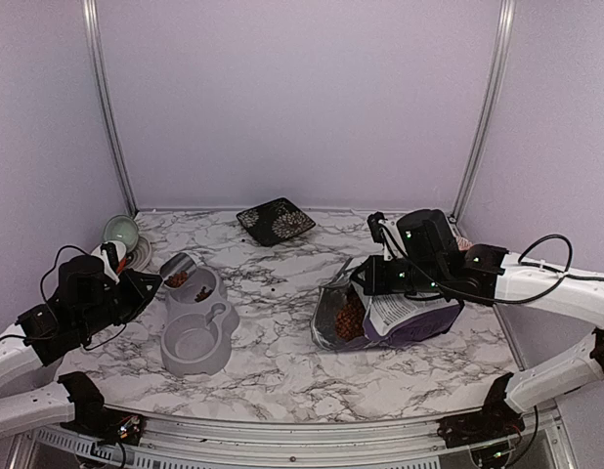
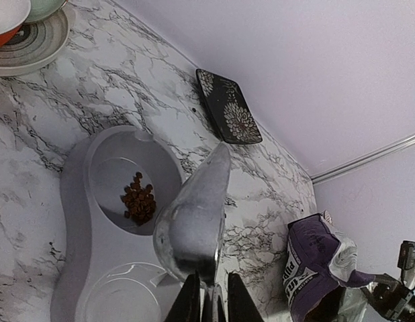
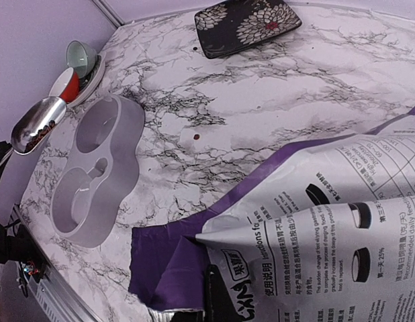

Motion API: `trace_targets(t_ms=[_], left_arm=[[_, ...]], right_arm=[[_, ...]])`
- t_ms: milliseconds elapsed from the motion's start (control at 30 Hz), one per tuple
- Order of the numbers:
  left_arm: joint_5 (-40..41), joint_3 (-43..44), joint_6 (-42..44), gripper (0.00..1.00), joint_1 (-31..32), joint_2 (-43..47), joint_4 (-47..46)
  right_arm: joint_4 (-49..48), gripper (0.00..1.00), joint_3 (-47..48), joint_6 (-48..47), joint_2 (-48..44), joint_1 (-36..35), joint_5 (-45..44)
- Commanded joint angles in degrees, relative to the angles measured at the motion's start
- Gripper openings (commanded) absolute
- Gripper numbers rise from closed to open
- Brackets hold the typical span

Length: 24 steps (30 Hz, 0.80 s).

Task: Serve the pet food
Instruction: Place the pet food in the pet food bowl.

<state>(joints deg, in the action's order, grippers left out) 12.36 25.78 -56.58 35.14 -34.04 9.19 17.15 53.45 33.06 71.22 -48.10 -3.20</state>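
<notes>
Two grippers: left gripper [image 2: 211, 305] is seen with fingers narrowed onto the handle of the scoop [image 2: 194, 215]; right gripper [image 1: 368, 280] is closed fully, pinched on the upper flap of the bag [image 1: 409, 318].
Table [image 1: 282, 386]: white marble pattern with dark veins.
Writing, bag side: "Instructions fo…" is read on the white panel in the right wrist view, cut off by a fold; Chinese characters are printed beside it; "25%" is read in a small chart; finer print is too small to read.
Writing, bag front: white letters "PU" are made out on purple in the left wrist view; the rest is lost at the frame edge.
Double bowl [image 1: 175, 322]: grey, two compartments, set left of centre, long axis running near to far.
Pet food [image 1: 349, 318]: a reddish-brown heap is seen in the open bag mouth; a small clump lies in the far compartment of the double bowl; some is carried in the scoop.
Speck [image 3: 196, 136]: small, dark red, on bare marble between double bowl and bag; too small to be identified.
In the way: part of the far compartment's rim is covered by the scoop in the left wrist view.
Pointing: the bag is laid on its side, long axis left to right, mouth turned left toward the double bowl; the scoop is held with its tip away from the left gripper, at the far compartment's edge.
Plate [image 1: 276, 221]: dark, square, floral, near the back wall.
Dishes [image 1: 121, 234]: stacked at far left; green cup and red-and-white bowl on a ringed plate.
</notes>
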Motion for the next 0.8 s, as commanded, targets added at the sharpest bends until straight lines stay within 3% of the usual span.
trace_targets(t_ms=[0,767], left_arm=[[2.1,0.2,3.2,0.00,-0.4,-1.8,1.2],[3.8,0.7,9.1,0.00,-0.6,-9.1,0.7]], right_arm=[[2.2,0.00,1.1,1.0,-0.7,1.5,-4.9],[1.8,0.00,1.2,0.5,3.4,1.4,0.6]])
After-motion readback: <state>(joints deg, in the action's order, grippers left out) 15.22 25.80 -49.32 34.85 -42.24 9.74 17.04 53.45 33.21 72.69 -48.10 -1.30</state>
